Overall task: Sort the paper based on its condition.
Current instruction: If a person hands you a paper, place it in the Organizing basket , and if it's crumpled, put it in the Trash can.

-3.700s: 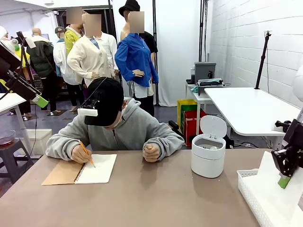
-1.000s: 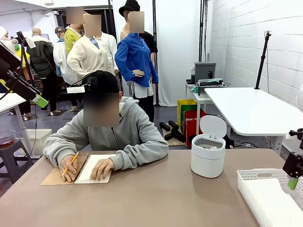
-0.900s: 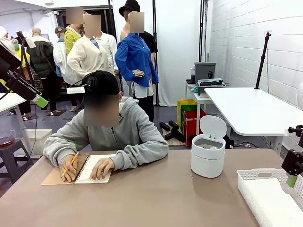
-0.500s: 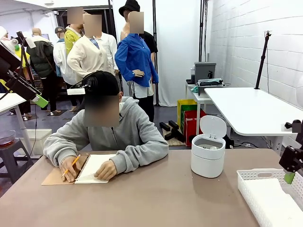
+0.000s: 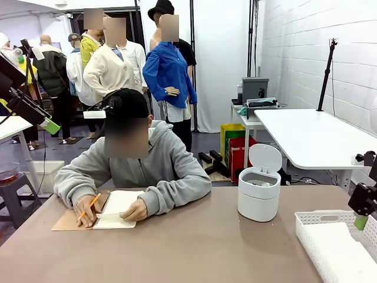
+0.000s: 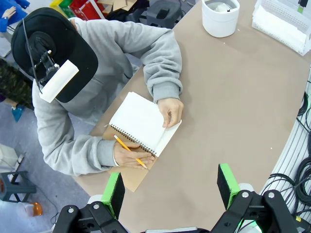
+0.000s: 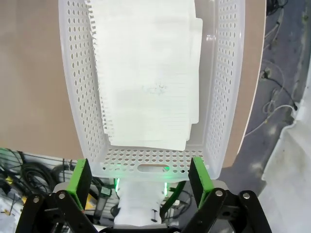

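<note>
My right claw (image 7: pixel 140 177) hangs above the near end of the white plastic lattice basket (image 7: pixel 223 87), jaws spread wide and holding nothing. Inside the basket lies a loose stack of thin white paper sheets (image 7: pixel 146 87), flat, with ragged torn-out edges along one side. I judge those to be the sorted ones, so part of the job looks done.

My left claw (image 6: pixel 171 189) is just as wide open and empty, high above the brown tabletop (image 6: pixel 233 97) and looking down on the person. They sit at a spiral-bound notebook with a brown kraft cover (image 6: pixel 141 124). One hand (image 6: pixel 170 109) rests on the edge of the open white page and the other hand (image 6: pixel 129 156) holds a yellow pencil (image 6: pixel 130 151). That page has not reached me.

At the far side stands a small round white bin with its flip lid up (image 5: pixel 258 191). Something pale lies inside, too small to make out. I would guess spoiled sheets belong there and clean ones in the basket. What is left depends on the pages the person hands over.
</note>
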{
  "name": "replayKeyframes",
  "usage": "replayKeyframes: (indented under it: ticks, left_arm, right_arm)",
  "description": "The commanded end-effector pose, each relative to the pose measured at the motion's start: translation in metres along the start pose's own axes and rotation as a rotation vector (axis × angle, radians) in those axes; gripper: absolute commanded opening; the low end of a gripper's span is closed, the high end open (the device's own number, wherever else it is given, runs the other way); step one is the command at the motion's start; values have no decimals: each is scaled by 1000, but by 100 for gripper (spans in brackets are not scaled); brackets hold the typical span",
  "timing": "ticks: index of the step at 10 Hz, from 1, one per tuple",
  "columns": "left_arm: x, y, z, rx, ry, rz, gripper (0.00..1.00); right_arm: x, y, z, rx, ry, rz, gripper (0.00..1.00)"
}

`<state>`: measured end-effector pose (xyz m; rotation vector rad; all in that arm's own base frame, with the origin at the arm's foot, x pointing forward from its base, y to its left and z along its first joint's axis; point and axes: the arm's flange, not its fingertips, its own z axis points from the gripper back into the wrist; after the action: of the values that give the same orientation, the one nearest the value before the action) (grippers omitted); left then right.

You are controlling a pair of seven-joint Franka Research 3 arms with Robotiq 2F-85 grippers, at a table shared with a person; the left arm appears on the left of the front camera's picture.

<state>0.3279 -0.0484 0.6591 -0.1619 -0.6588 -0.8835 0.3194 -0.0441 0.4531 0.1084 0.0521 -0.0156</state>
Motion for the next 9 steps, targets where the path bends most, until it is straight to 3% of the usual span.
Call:
replayKeyframes:
  ticks: [1,4,9]
  left_arm:
    - [-1,0,0,2,1,1,100]
    - [-1,0,0,2,1,1,100]
    - [-1,0,0,2,1,1,100]
  right_arm:
    - [0,26,7,7,-2,122,100]
    - [26,73,27,53,-23,349,100]
    - [65,194,90,158,-273,763,100]
